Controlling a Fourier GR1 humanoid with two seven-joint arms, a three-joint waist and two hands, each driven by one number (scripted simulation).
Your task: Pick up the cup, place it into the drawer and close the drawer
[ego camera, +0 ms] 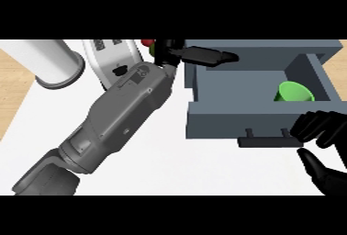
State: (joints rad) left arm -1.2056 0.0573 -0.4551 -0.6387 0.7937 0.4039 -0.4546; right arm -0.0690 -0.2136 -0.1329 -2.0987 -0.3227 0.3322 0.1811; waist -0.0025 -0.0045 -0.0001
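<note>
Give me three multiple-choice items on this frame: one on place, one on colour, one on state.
1. Where is the cup?
A. on the counter
B. inside the drawer
C. in the left hand

2. What colour is the cup?
A. green
B. red
C. blue

3. What state is the drawer in?
A. shut flush
B. pulled open
C. lifted off the counter

Key:
1 B, the cup sits in the drawer's right front corner.
2 A, it shows bright green against the grey walls.
3 B, the drawer's inside is in view, and the right hand is by its handle. The left hand is over the cabinet behind.
</note>
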